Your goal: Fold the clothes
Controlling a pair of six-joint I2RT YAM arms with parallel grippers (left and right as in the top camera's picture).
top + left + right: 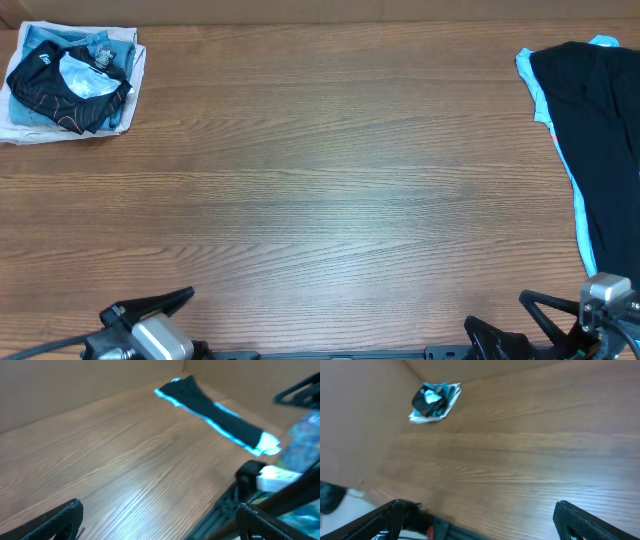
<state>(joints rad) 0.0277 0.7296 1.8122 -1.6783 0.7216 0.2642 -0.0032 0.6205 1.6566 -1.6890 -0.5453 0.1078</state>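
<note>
Overhead, the shirt: the black shirt [52, 88] with orange lines lies crumpled on top of a small pile in the far left corner of the bench [320, 180]. Pale denim [112, 45] and a white cloth [20, 128] lie under it.
Overhead, long axis: I cannot tell. The shirt is bunched into a lump with no clear length.
Overhead, left pincer [160, 310]: it sits at the near edge on the left side, well apart from the shirt, which lies ahead of it and a little to its left. Only one finger shows clearly here.
Overhead, right pincer [497, 312]: it sits at the near edge on the right side, with the whole width of the bench between it and the shirt. Its fingers are spread.
Overhead, other cloth: a dark garment [600, 130] with a pale-blue edge lies flat along the right side.
Left wrist, pincer [160, 525]: the fingers are wide apart and hold nothing. The view faces the dark garment [210, 410], and the shirt is not in it.
Right wrist, pincer [480, 510]: the fingers are wide apart and empty. The shirt [427, 400] is small in the far corner.
Judgement, nearer arm: the left. The reach would run forward, away from the near edge, and slightly leftward.
</note>
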